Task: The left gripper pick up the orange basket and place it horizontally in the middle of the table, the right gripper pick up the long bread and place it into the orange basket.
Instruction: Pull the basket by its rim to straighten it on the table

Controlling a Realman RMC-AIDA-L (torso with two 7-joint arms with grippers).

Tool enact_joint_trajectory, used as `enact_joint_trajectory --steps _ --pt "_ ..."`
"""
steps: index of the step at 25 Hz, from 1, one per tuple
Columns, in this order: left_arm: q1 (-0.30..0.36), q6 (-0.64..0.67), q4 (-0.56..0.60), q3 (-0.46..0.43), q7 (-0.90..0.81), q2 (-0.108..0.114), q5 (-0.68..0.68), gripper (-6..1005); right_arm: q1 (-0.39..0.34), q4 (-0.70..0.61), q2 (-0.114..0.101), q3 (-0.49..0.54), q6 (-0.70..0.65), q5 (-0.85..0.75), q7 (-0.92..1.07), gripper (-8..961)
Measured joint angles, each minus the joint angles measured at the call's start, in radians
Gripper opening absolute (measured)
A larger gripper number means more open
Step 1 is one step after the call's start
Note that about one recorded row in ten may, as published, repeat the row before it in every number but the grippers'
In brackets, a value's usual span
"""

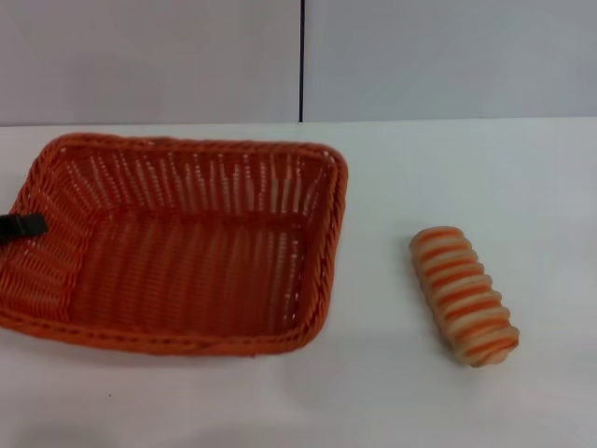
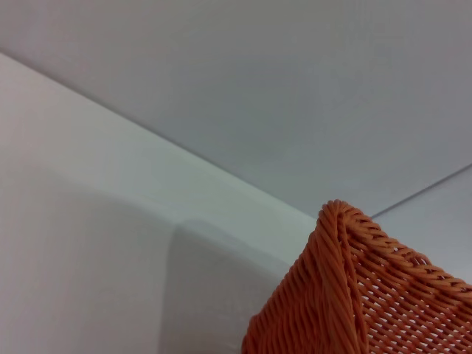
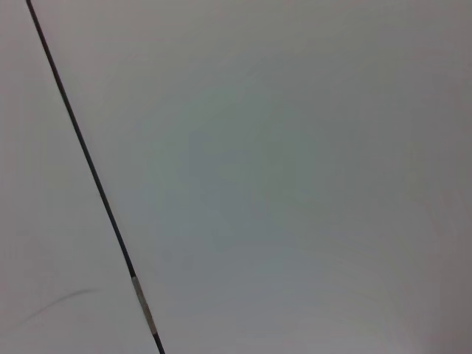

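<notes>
The orange basket lies flat on the white table, left of the middle, its long side running left to right. A black tip of my left gripper reaches in from the picture's left edge and lies over the basket's left rim. The left wrist view shows one woven corner of the basket close up, with no fingers in it. The long bread, cream with orange-brown stripes, lies on the table to the right of the basket, a hand's width away. My right gripper is out of view.
A light grey wall with a dark vertical seam stands behind the table. The right wrist view shows only a plain grey surface crossed by a dark line.
</notes>
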Motion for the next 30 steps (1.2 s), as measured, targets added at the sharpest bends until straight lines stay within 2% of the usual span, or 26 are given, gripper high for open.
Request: enact_joint_trajectory --steps 4,18,26,27,28,30 --pt "0.04 0.015 -0.011 0.002 0.022 -0.002 -0.03 248 0.008 0.0 -0.001 0.0 0.0 0.0 0.0 650" --pt "0.059 0.112 -0.068 -0.009 0.057 0.003 -0.079 287 0.041 -0.006 -0.004 -0.002 0.02 -0.002 0.0 649" --pt "0.06 0.149 -0.067 -0.01 0.048 0.008 -0.075 617 0.046 -0.009 -0.008 -0.001 0.023 -0.002 0.0 649" --pt "0.06 0.166 -0.066 -0.01 0.046 0.013 -0.07 660 0.046 -0.009 -0.008 -0.001 0.023 -0.002 0.0 649" --pt "0.057 0.215 -0.076 -0.005 0.046 0.028 -0.068 704 0.047 -0.009 -0.009 -0.001 0.023 -0.002 0.0 649" --pt "0.053 0.235 -0.088 -0.003 0.05 0.034 -0.068 703 0.05 -0.009 -0.011 -0.001 0.023 -0.002 0.0 649"
